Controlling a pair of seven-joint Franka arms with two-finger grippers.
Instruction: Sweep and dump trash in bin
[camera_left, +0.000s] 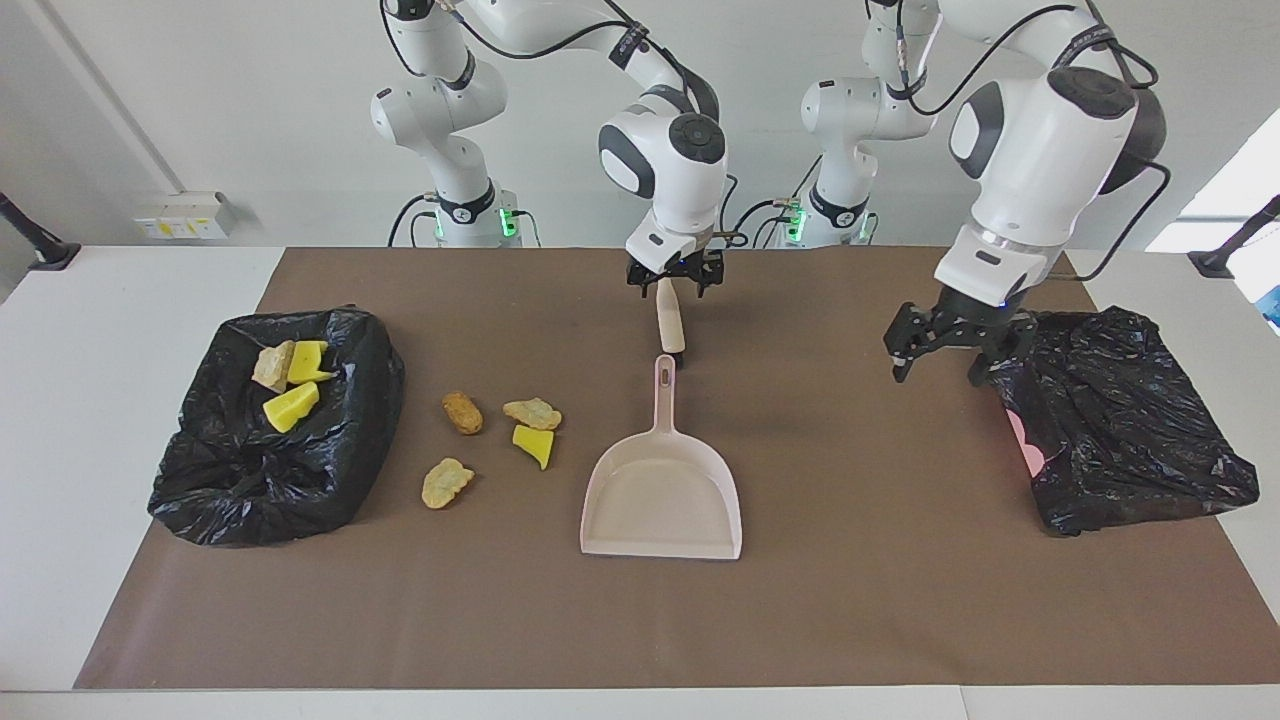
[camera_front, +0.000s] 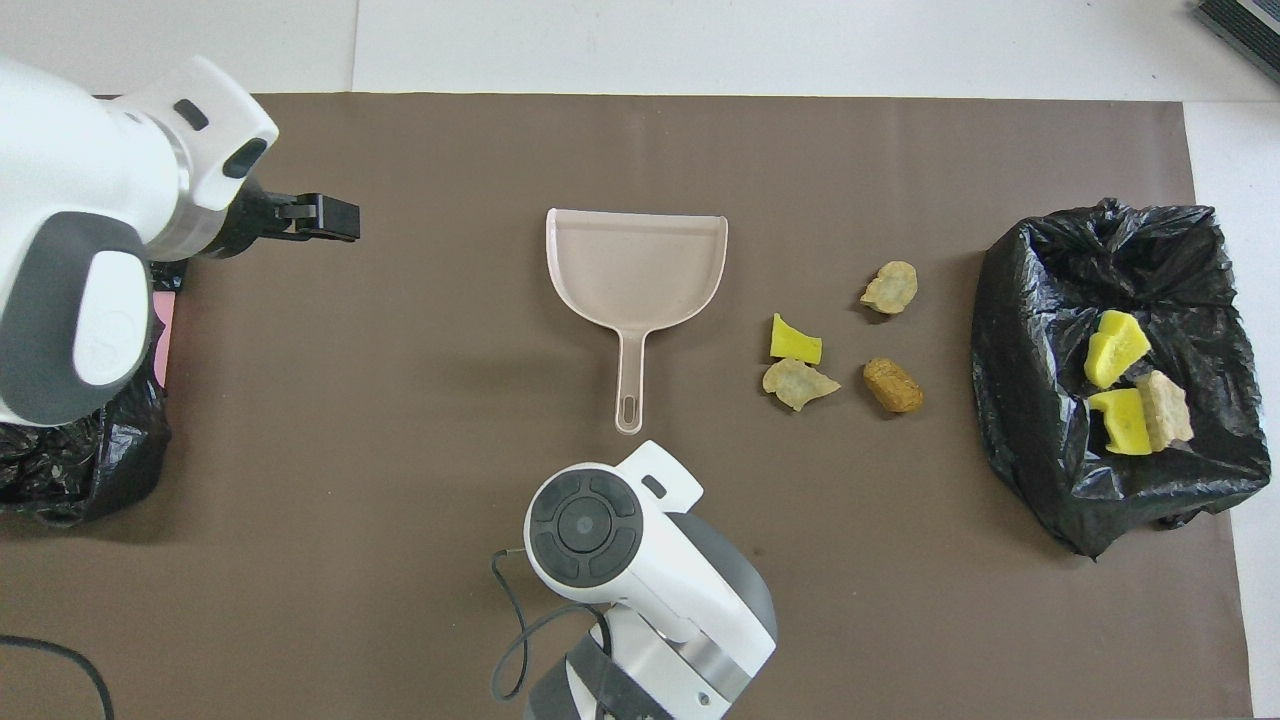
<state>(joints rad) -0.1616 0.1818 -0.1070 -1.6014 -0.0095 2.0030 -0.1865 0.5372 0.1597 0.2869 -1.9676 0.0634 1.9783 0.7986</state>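
Seven trash scraps: four loose on the brown mat (camera_left: 850, 600) beside the beige dustpan (camera_left: 660, 505), like this bread lump (camera_left: 462, 412), three in the black-bagged bin (camera_left: 275, 430). Right gripper (camera_left: 675, 275) hangs spread over the brush handle (camera_left: 670, 320); left gripper (camera_left: 945, 345) spread, empty, by the second bin (camera_left: 1120, 420).

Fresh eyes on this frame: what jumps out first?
The beige dustpan lies mid-mat, empty, with four scraps loose beside it toward the right arm's end and three more in the black-bagged bin there. The right end effector is over a beige stick nearer the robots than the dustpan; the left end effector hangs open over the mat beside the second black bag.
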